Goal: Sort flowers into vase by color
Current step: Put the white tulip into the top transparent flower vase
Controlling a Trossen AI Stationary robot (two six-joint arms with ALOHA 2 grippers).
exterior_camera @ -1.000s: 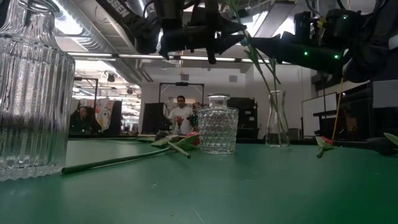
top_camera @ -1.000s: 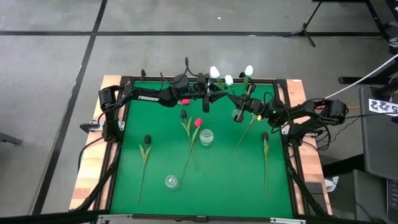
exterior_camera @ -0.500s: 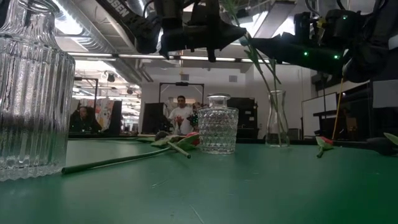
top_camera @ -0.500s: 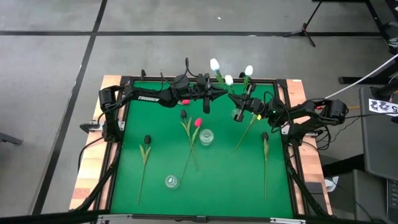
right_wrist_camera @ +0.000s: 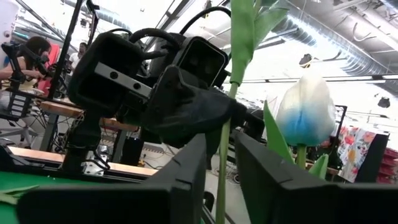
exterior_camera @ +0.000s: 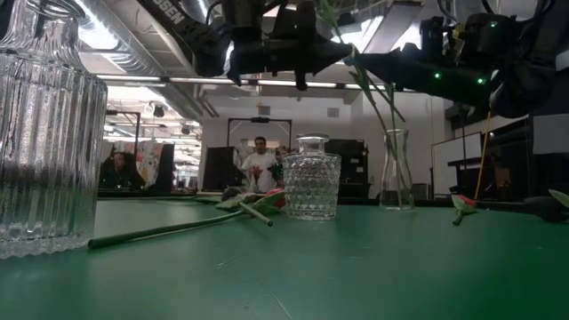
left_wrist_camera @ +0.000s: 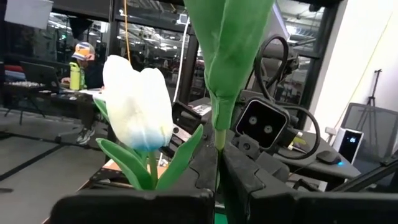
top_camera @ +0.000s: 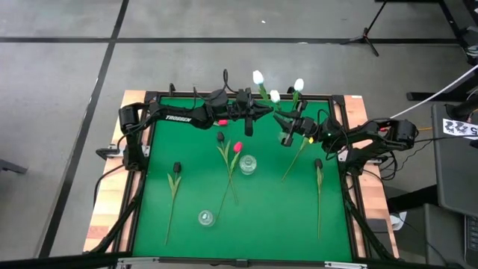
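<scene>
A white tulip stands raised over the table's far middle, and my left gripper is shut on its green stem. My right gripper is open, one finger on either side of the same stem; I cannot tell whether they touch it. Two more white tulips stand in the tall glass vase beside the grippers. Dark tulips and a pink-red one lie flat on the green table. My left gripper pinches the thin stem between its two fingers, just below the base of a broad leaf. The fingers come about level from the table's left and lie across the stem. The tulip stands roughly upright, head up, clear of the table.
A round cut-glass vase stands mid-table and a ribbed glass vase nearer the front. Another stem lies right of the middle. The two arms meet closely at the far edge. A person stands in the room behind.
My left gripper has shut on the white tulip's stem without moving from its place. The tulip's head has swung a little toward the table's far edge.
</scene>
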